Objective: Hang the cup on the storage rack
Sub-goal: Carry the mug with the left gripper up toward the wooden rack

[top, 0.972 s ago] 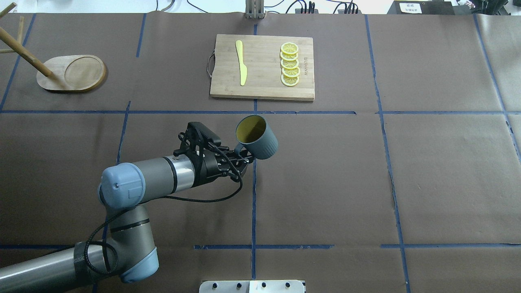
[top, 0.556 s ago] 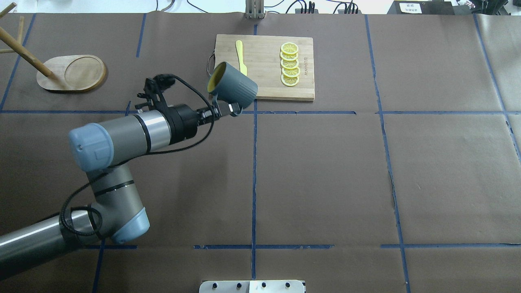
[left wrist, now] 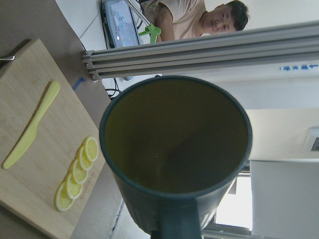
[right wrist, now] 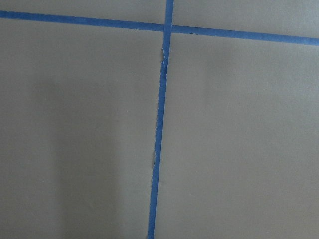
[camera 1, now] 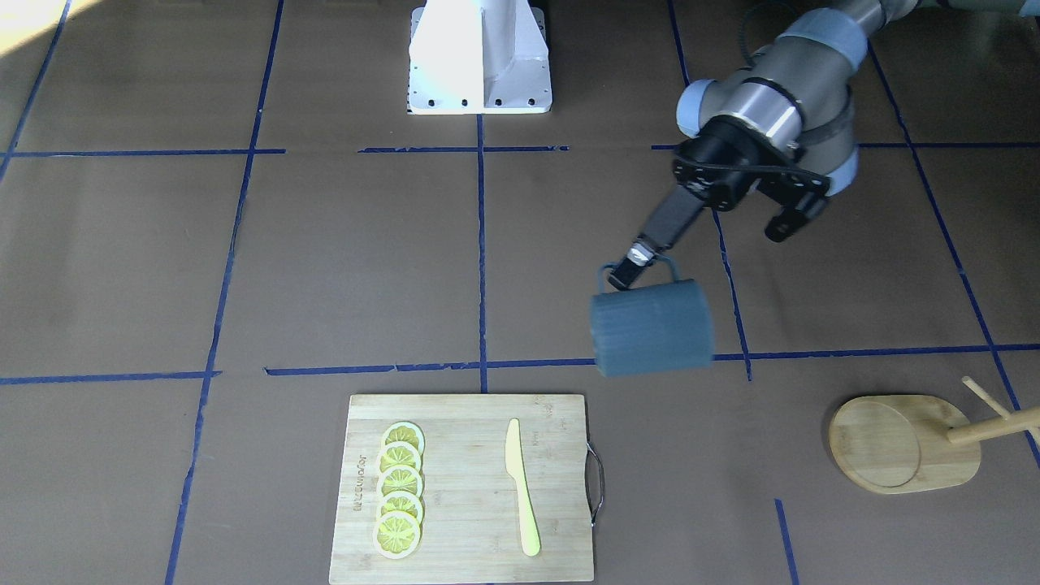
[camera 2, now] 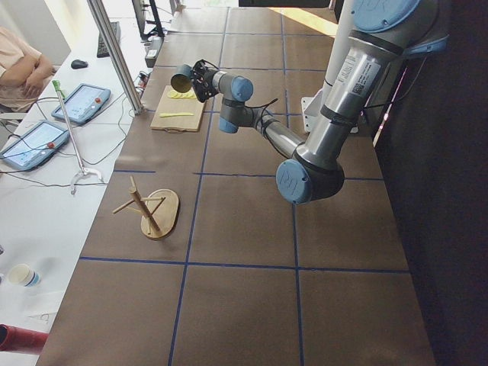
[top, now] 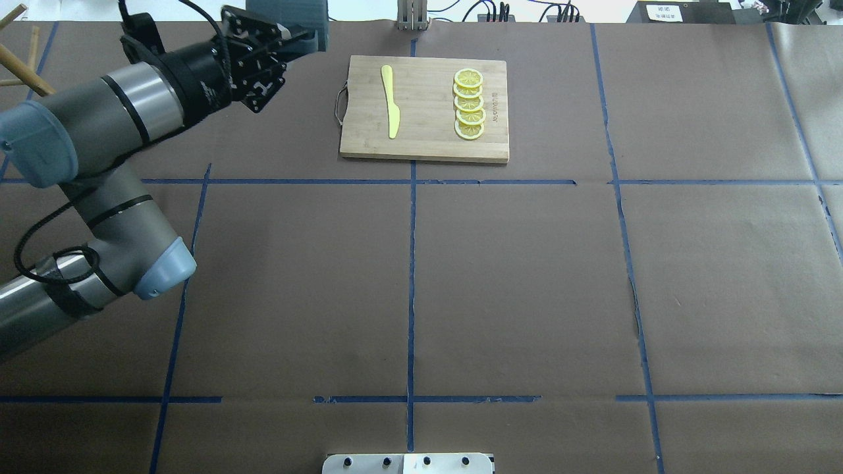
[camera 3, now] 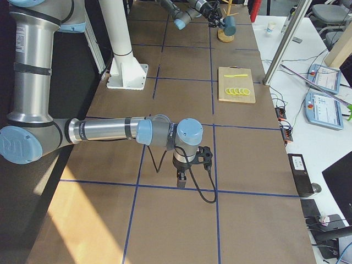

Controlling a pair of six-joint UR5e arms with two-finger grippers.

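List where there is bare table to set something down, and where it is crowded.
Bare: the wide stretch between the cutting board and the robot base; the strip between board and storage rack. Crowded: the board, with knife and lemon slices; the left tool holds the cup aloft near that strip.

I can see a bamboo cutting board (top: pixel 428 99) lying flat on the brown paper cover (top: pixel 527 296). A metal handle (top: pixel 340 105) is fixed to one short end of the board. On the board, a yellow plastic knife (top: pixel 390 102) lies crosswise nearer that handle. Five lemon slices (top: pixel 469 104) overlap in a row nearer the opposite end. An aluminium post (top: pixel 412 16) stands just beyond one long edge. A blue tape line (top: pixel 461 182) runs close along the other long edge. Past the post I make out an operator (left wrist: pixel 209 20) in a beige shirt.
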